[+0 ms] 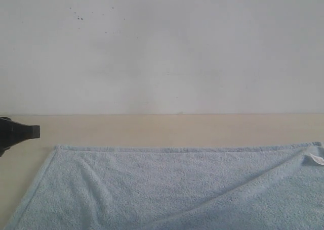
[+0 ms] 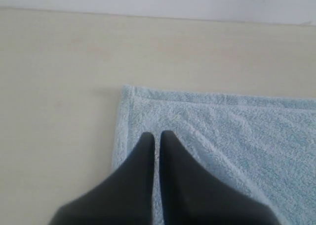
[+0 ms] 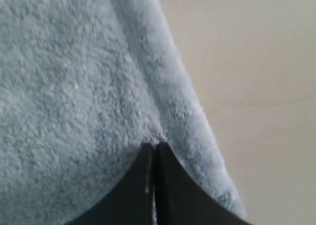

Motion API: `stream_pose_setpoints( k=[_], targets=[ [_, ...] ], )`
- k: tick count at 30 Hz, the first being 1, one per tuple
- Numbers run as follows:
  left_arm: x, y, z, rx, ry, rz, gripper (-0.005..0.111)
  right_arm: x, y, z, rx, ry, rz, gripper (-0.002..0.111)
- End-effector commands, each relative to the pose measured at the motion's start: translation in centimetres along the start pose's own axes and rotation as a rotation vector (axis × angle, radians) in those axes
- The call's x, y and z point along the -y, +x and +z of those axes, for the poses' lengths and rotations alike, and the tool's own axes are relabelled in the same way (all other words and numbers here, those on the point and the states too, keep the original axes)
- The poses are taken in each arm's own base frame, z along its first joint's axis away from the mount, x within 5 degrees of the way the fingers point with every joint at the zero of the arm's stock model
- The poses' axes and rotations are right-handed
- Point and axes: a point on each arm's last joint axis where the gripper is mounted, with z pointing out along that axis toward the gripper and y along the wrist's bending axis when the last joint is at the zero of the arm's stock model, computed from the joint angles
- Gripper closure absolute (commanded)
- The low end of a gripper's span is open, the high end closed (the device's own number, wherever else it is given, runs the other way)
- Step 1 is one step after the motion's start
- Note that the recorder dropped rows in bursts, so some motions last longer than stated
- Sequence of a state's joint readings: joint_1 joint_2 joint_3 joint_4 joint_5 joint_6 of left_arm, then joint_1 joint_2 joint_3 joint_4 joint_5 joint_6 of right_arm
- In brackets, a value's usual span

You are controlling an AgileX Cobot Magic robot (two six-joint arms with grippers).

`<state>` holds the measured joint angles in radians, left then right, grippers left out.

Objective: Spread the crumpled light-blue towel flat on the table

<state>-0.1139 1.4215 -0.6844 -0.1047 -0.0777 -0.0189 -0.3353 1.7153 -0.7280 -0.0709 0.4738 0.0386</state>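
Black left gripper (image 2: 158, 135) sits over the towel (image 1: 177, 189) corner on the table (image 1: 152, 129), fingers pressed together. Right gripper (image 3: 155, 146), fingers likewise together, meets a towel fold.

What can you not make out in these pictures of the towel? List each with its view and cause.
Near edge of the towel: exterior view, cut off by the bottom edge.
Print on the tag: exterior view, too small.
Whether the right gripper pinches cloth: right wrist view, its closed tips hide the contact.
Most of the left gripper: exterior view, cut off at the left edge.
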Motion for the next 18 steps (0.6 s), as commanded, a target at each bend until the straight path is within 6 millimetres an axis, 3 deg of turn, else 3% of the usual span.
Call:
stream_pose_setpoints(
  k=[1, 11, 18],
  targets=[
    [1.0, 0.3, 0.8, 0.024, 0.028, -0.002, 0.103, 0.1, 0.8, 0.2, -0.013, 0.004, 0.0, 0.109],
    [1.6, 0.9, 1.8, 0.016, 0.042, 0.007, 0.103, 1.4, 2.3, -0.1, -0.187, 0.145, -0.049, 0.109],
    [1.6, 0.9, 1.8, 0.016, 0.042, 0.007, 0.103, 1.2, 1.9, -0.1, -0.133, 0.124, 0.001, 0.109]
  ],
)
